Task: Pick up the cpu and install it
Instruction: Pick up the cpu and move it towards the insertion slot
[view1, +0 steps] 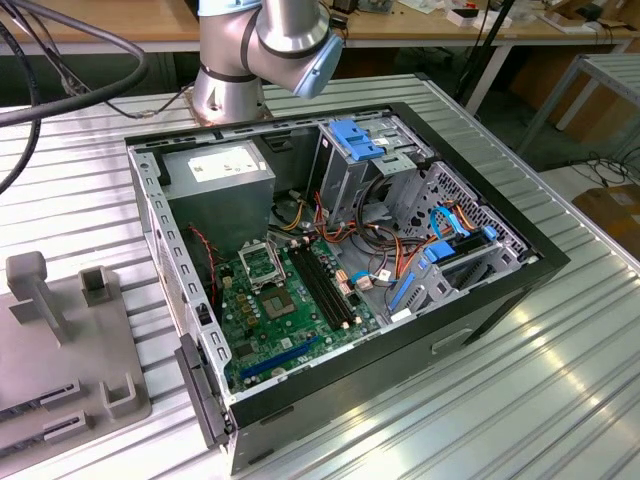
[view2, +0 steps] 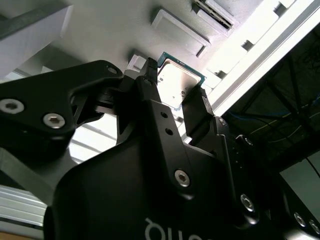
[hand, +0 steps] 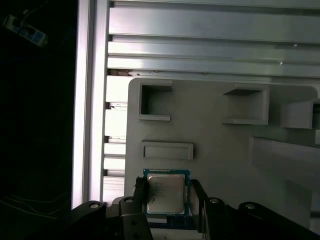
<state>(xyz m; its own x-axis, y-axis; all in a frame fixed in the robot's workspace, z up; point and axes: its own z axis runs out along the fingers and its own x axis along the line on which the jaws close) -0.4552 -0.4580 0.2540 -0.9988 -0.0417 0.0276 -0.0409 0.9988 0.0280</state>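
Observation:
The cpu (hand: 165, 191), a small square chip with a silver-grey face and a green rim, sits between the two black fingers of my gripper (hand: 168, 194) over the grey fixture plate (hand: 225, 165). The second wrist view shows the same: the cpu (view2: 176, 84) is in the gripper (view2: 176, 86), with a fingertip against each of two opposite edges. The gripper is shut on it. The chip hangs above the plate. The open computer case (view1: 520, 262) lies on the table, and its metal-framed socket (view1: 262, 265) is on the green motherboard.
The grey fixture plate (view1: 60, 340) with raised blocks and slots is at the exterior view's left. Inside the case are a grey power-supply box (view1: 220, 180), black memory slots (view1: 325, 285), blue drive brackets and cable bundles. The arm's base (view1: 235, 80) stands behind the case.

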